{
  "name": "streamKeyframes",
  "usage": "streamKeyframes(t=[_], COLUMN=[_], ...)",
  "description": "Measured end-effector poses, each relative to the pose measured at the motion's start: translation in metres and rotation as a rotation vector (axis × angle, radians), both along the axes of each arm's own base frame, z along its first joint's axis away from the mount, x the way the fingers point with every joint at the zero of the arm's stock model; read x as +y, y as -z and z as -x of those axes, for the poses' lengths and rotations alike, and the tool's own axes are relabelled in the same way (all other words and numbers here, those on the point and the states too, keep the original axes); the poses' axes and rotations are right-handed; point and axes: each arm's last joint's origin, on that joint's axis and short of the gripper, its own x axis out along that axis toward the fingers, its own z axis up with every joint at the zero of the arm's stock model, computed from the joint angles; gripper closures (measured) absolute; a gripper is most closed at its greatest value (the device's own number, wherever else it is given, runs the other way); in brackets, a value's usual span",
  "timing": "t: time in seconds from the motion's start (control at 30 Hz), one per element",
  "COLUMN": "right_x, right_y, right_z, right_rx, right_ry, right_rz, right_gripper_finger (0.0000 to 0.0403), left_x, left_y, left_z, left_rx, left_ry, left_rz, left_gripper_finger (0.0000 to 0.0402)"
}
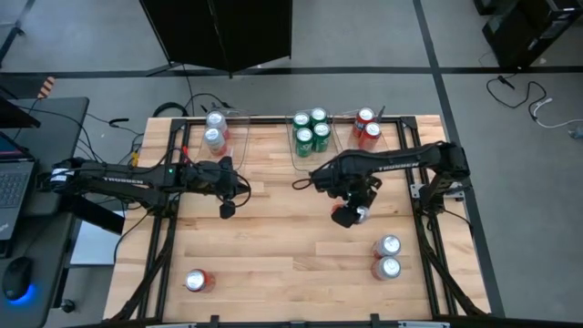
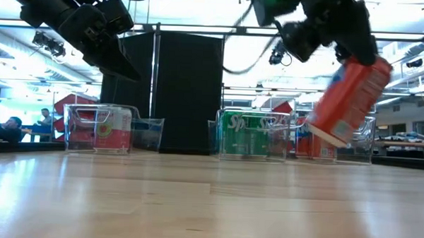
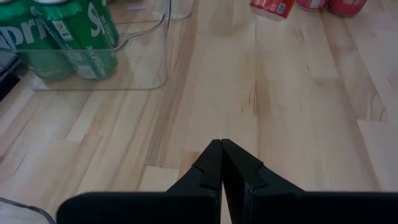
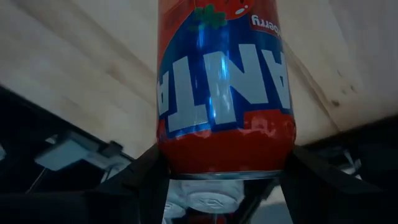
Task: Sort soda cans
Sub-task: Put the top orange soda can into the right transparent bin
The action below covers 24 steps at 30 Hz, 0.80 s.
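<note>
Right end effector (image 2: 341, 70) clamped on a red can (image 2: 345, 102), fingers on either side of the can body in the right wrist view (image 4: 224, 99). Can is lifted clear of the counter (image 1: 291, 246) and tilted in the low view. From above, the held can (image 1: 357, 215) sits right of counter centre, short of the far bins.

Left end effector (image 3: 222, 163): fingers pressed together, holding nothing, hovering over bare wood left of centre (image 1: 226, 208).

Far edge of counter, three clear bins. Left bin (image 1: 239, 128) holds two red cans (image 1: 216, 130). Middle bin (image 1: 293, 153) holds four green cans (image 1: 311, 131), standing upright, touching. Right bin (image 1: 390, 128) holds two red cans (image 1: 367, 128).

Loose cans on counter: two red cans (image 1: 387, 257) just beside each other near the right edge; one red can (image 1: 197, 281) near the front left corner.

Off the counter to the left: a laptop (image 1: 14, 178) and a mouse (image 1: 18, 278) on a side desk.
</note>
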Motion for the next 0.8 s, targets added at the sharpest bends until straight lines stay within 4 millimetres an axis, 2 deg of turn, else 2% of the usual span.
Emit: streamKeyframes(t=[0.33, 0.5, 0.7, 0.8], right_x=[-0.004, -0.007, -0.012, -0.015], right_y=[0.032, 0.034, 0.034, 0.034], right_z=[0.017, 0.018, 0.017, 0.017], right_rx=[0.169, 0.186, 0.176, 0.168], right_ry=[0.069, 0.102, 0.123, 0.132], right_rz=[-0.039, -0.035, -0.028, -0.029], right_gripper_finger=[0.0163, 0.0163, 0.0110, 0.0109], left_x=[0.000, 0.000, 0.000, 0.000], left_y=[0.000, 0.000, 0.000, 0.000], left_z=[0.000, 0.000, 0.000, 0.000], left_rx=[0.001, 0.001, 0.002, 0.003], left_ry=[0.000, 0.000, 0.000, 0.000], left_rz=[0.000, 0.000, 0.000, 0.000], left_gripper_finger=[0.0390, 0.0390, 0.0390, 0.0390])
